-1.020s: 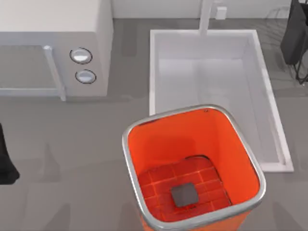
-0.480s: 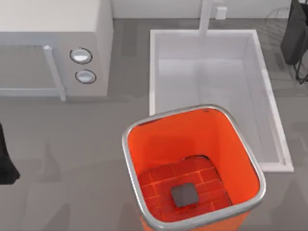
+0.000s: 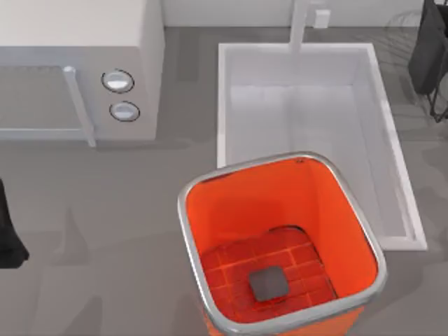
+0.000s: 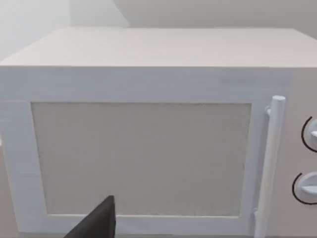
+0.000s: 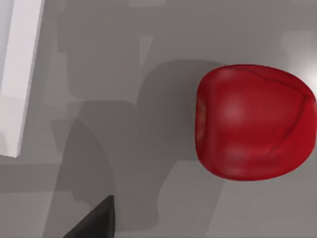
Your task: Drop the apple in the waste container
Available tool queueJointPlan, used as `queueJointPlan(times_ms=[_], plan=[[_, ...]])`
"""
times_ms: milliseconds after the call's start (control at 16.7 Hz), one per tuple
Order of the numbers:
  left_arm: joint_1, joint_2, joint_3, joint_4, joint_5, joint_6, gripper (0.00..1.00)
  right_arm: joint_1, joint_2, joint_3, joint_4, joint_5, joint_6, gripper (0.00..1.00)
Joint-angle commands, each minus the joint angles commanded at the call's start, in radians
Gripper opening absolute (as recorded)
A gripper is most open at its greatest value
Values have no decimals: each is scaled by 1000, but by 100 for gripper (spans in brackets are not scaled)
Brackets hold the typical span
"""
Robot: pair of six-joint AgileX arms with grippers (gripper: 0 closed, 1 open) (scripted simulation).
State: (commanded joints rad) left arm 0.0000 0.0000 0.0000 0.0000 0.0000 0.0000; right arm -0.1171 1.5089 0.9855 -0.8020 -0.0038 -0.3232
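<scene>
Orange waste container [image 3: 280, 245] near the bench's [image 3: 105, 210] front, mouth up, silver rim, dark grey square [image 3: 269, 283] on its brick floor, just in front of white sink basin [image 3: 311, 133]. Deep-red apple [image 5: 255, 121] on grey bench under right wrist camera, untouched. Right claw [image 3: 428, 49] out of top view, off to the right, left claw [image 3: 8, 231] at left edge facing microwave [image 3: 77, 70]; cannot tell finger state of either.

- White box-shaped microwave oven [image 4: 148, 99] seen front-on.
- Pale grey rectangular door window [image 4: 141, 158] set in a white frame.
- Upright white bar handle [image 4: 271, 163] beside the window.
- Two round silver dials [image 4: 309, 161] beyond the handle.
- Dark fingertip [image 4: 96, 223] of left gripper, near.
</scene>
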Motion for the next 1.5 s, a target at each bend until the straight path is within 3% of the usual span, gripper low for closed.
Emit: queueJointPlan(times_ms=[300, 720, 1200, 1500], plan=[[0, 0, 0, 0, 0, 0, 100, -17, 207, 161, -106, -1, -49, 100], [0, 0, 0, 0, 0, 0, 100, -13, 223, 170, -109, -1, -52, 100], [0, 0, 0, 0, 0, 0, 100, -15, 356, 55, 141, -1, -48, 100], [0, 0, 0, 0, 0, 0, 100, -16, 367, 47, 157, -1, -48, 100]])
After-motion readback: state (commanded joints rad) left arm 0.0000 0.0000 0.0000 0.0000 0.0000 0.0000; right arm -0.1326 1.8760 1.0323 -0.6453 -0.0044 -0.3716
